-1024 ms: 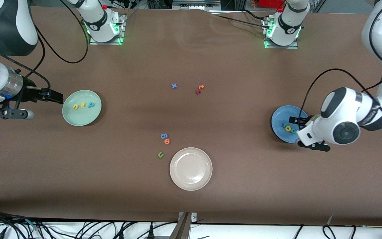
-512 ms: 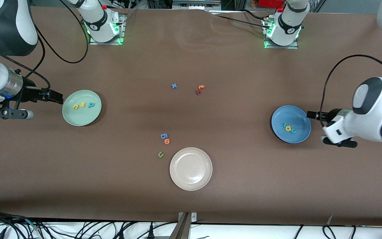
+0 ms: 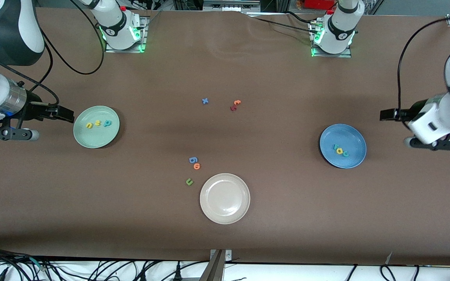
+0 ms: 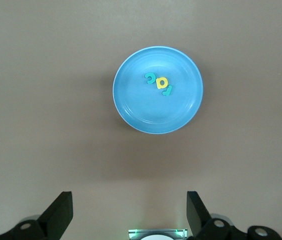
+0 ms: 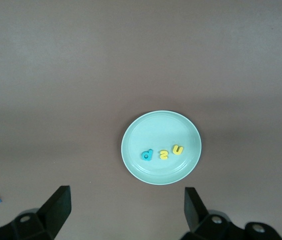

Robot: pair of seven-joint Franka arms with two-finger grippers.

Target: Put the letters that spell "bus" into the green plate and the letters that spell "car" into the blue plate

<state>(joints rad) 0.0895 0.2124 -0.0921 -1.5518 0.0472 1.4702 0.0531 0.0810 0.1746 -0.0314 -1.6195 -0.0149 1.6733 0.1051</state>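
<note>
Three "bus" letters (image 3: 98,123) are held in the green plate (image 3: 92,139) toward the right arm's end of the counter (image 3: 272,218), and three "car" letters (image 3: 341,150) in the blue plate (image 3: 356,134) toward the left arm's end. The letters are judged light, soft foam, thin and best pinched by their edges. Both the right gripper (image 3: 65,114) beside the green plate and the left gripper (image 3: 387,114) near the blue plate are spread wide and empty.

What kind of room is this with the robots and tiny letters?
Probably a robot lab: two arms bolted to a brown table, loose cables along its edge, and foam letters sorted into a green plate and a blue plate.
</note>
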